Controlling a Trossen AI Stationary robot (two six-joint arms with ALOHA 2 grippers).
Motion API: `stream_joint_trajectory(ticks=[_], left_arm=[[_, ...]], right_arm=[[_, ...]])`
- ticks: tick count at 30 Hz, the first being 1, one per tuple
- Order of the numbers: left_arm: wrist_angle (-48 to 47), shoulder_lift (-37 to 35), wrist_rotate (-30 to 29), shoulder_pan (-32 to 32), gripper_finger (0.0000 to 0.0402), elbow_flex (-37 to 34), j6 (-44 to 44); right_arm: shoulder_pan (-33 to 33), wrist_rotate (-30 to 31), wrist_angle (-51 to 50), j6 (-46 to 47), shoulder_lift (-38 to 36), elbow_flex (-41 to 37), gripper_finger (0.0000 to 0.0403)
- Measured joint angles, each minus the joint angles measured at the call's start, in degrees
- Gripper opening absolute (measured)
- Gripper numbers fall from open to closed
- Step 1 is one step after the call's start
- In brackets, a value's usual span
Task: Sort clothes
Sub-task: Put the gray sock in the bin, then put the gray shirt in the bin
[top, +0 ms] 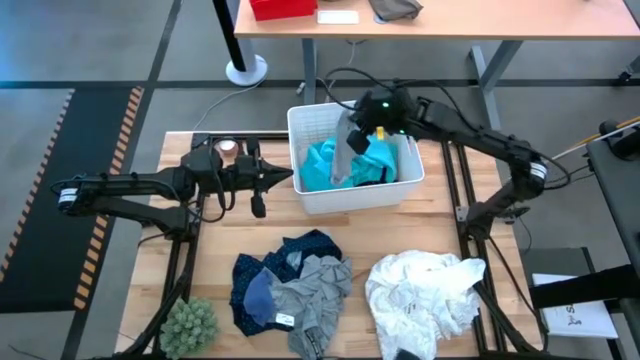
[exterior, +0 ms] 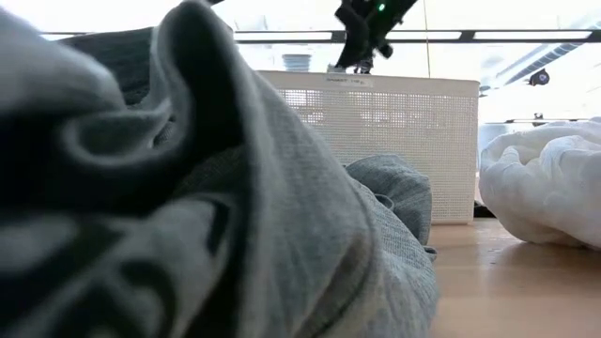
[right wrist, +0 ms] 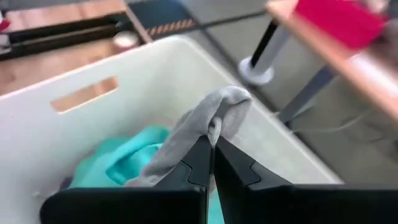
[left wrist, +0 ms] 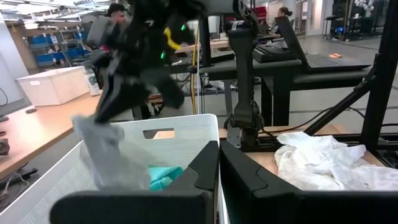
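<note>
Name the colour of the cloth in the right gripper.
Grey cloth, held over the white bin; right wrist view shows it best.

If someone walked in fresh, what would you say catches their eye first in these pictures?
Most striking is the right gripper dangling a grey garment over the white bin, where a teal garment already lies. Next, the crumpled white garment on the table's near right, beside a navy and grey pile.

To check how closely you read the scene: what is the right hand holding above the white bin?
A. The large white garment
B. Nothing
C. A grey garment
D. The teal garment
C: the right hand is shut on a grey garment that hangs over the white bin, with the teal garment lying inside.
</note>
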Motion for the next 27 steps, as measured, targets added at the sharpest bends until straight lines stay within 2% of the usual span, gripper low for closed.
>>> stream_joint_trajectory(ticks=[6,12,18,21,24,27], left_arm=[[-0.45,0.0,0.0,-0.01,0.0,0.0,0.07],[-0.59,0.0,0.0,-0.01,0.0,0.0,0.09],[-0.98,0.0,-1.33,-0.01,0.0,0.0,0.46],[-0.98,0.0,-1.5,0.01,0.0,0.0,0.66],[-1.09,0.0,-1.55,0.01,0.0,0.0,0.68],[-1.5,0.0,-1.56,0.01,0.0,0.0,0.68]], right_arm=[[-0.51,-1.71,-1.6,1.56,6.0,0.0,0.0012],[0.21,-1.72,-1.96,2.06,7.92,0.0,0.0085],[1.16,-1.62,-5.63,2.5,4.15,2.66,0.0183],[2.71,-5.05,-10.69,0.75,1.53,6.18,0.0219],[5.9,-8.47,-15.14,-2.1,-0.5,9.22,0.0239],[10.79,-8.97,-17.17,-3.13,-3.01,10.23,0.0235]])
